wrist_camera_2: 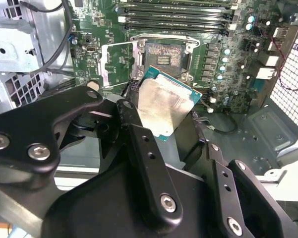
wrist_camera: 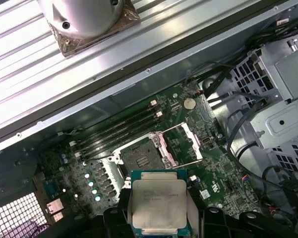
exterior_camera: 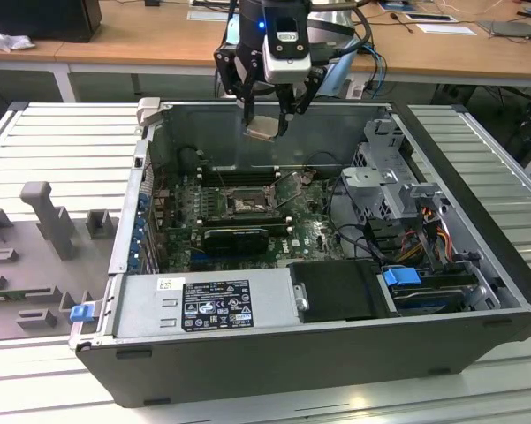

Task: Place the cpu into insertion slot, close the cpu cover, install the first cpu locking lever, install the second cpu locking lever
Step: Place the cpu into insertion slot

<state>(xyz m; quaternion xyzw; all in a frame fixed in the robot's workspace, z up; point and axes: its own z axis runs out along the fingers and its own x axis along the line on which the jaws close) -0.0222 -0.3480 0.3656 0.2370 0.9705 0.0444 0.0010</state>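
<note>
My gripper [exterior_camera: 265,122] hangs above the back wall of the open computer case, shut on the cpu [exterior_camera: 262,129], a flat silvery chip held by its edges. In the second wrist view the cpu [wrist_camera_2: 168,101] sits tilted between the black fingers [wrist_camera_2: 139,134], above the board. The insertion slot [exterior_camera: 247,201] lies bare below on the green board, a dark square socket [wrist_camera: 139,158] with a metal rim [wrist_camera_2: 163,54]. The cpu cover [wrist_camera: 181,144] is swung open beside the socket, and it appears as a silvery frame [wrist_camera_2: 116,62] in the second wrist view.
Long black memory slots [wrist_camera: 114,131] run next to the socket. A black panel, the power supply [exterior_camera: 203,305], a metal drive cage [exterior_camera: 393,181] and cables [exterior_camera: 424,234] crowd the case. A grey fixture tray [exterior_camera: 35,230] lies at the exterior view's left.
</note>
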